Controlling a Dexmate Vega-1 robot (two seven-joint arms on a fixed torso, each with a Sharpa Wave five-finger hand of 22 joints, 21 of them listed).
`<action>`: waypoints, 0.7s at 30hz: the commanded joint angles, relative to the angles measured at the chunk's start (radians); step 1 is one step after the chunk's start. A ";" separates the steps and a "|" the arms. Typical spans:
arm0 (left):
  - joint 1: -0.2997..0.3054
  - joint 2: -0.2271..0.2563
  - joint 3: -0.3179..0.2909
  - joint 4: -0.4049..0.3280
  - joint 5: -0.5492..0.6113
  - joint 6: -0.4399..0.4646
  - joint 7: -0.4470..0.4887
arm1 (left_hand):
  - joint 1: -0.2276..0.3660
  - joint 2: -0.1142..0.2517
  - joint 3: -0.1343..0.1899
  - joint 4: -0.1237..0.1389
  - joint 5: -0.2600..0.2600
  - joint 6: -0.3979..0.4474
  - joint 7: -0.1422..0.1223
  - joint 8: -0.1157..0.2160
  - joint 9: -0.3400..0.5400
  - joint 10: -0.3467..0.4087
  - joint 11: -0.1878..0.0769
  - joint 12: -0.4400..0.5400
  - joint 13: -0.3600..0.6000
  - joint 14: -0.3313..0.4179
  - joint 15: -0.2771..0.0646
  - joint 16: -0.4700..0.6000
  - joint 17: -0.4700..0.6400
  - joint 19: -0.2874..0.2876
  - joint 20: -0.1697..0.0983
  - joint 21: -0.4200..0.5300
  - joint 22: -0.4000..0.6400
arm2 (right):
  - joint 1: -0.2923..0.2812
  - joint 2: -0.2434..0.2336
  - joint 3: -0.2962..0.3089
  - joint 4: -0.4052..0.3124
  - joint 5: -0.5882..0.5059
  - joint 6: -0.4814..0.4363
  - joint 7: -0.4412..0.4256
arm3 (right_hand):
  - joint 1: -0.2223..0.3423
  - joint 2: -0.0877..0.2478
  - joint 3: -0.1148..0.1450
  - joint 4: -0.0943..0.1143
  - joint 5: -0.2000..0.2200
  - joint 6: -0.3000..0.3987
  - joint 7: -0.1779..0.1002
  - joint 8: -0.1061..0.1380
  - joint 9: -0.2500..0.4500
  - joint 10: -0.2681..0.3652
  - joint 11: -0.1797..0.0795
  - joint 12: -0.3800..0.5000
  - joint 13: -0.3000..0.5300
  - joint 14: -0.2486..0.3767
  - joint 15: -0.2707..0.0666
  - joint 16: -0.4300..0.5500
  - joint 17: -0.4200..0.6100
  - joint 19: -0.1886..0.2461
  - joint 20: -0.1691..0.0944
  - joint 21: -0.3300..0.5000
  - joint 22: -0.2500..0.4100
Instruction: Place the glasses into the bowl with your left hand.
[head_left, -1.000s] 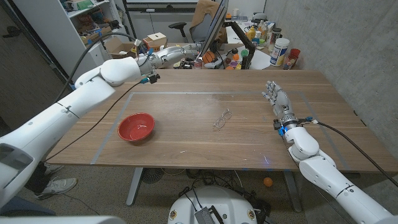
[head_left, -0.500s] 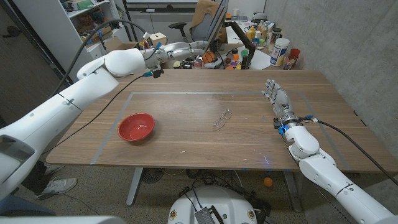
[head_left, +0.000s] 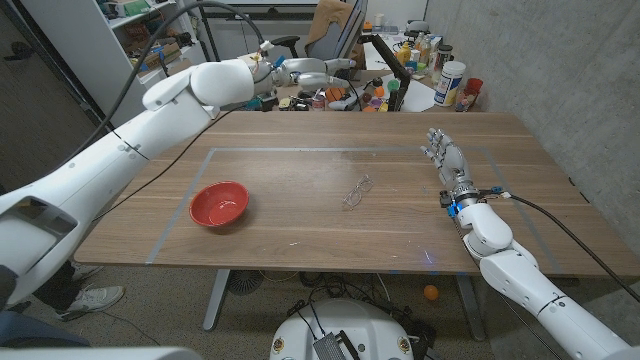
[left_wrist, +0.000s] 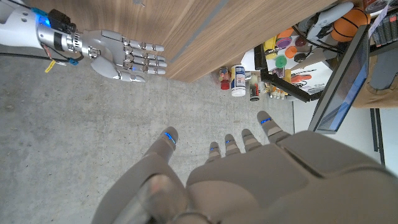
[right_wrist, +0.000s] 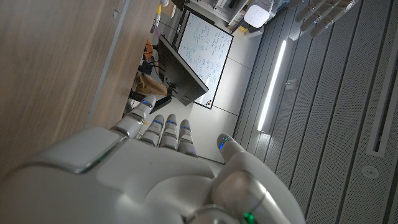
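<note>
Overhead, wooden table (head_left: 300, 190) (cluttered shelves beyond), both robot hands unclenched, empty: left (head_left: 312, 68), right (head_left: 444, 158).

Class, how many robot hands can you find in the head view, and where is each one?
2. The left hand is raised over the table's far edge, by the clutter behind. The right hand is at the table's right side, right of the glasses.

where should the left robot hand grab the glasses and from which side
Probably a pinch from above on the thin frame of the glasses, near the bridge between the lenses. They lie on the table mid-way between the red bowl and the right robot hand, so nothing offers a side to hook. The left robot hand is open beyond the far edge, so it would come down from that side.
</note>
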 joint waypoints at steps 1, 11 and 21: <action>-0.085 -0.050 0.077 -0.039 0.185 0.078 -0.076 | 0.027 -0.038 -0.010 -0.045 -0.004 -0.123 0.024 0.006 0.004 -0.064 0.011 0.007 0.007 0.029 0.001 0.010 0.007 0.033 -0.004 0.007 -0.001 | 0.006 0.014 -0.002 0.034 0.005 0.033 0.013 | -0.005 0.067 0.006 0.003 0.008 0.010 -0.002 0.006 0.002 0.011 0.001 0.006 0.006 0.008 -0.004 0.002 0.004 0.010 -0.063 0.005 0.006; -0.127 -0.092 0.117 -0.028 0.274 0.062 -0.124 | 0.061 -0.100 -0.041 -0.102 0.001 -0.153 0.055 0.002 0.006 -0.079 0.060 0.009 0.017 0.050 0.015 0.008 0.015 0.055 0.005 -0.002 0.000 | 0.015 0.016 -0.003 0.050 0.010 0.040 0.023 | -0.005 0.066 0.005 0.003 0.008 0.010 -0.001 0.006 0.002 0.013 0.002 0.006 0.006 0.009 -0.003 0.001 0.004 0.010 -0.064 0.004 0.006; -0.139 -0.140 0.137 -0.003 0.321 0.036 -0.135 | 0.092 -0.153 -0.071 -0.132 0.014 -0.122 0.067 0.016 0.009 -0.045 0.073 0.029 0.025 0.087 0.022 0.017 0.021 0.098 0.014 -0.001 0.001 | 0.021 0.016 -0.001 0.061 0.014 0.047 0.029 | -0.006 0.066 0.005 0.003 0.008 0.011 -0.001 0.005 0.002 0.012 0.004 0.005 0.006 0.010 -0.003 0.001 0.004 0.010 -0.062 0.004 0.006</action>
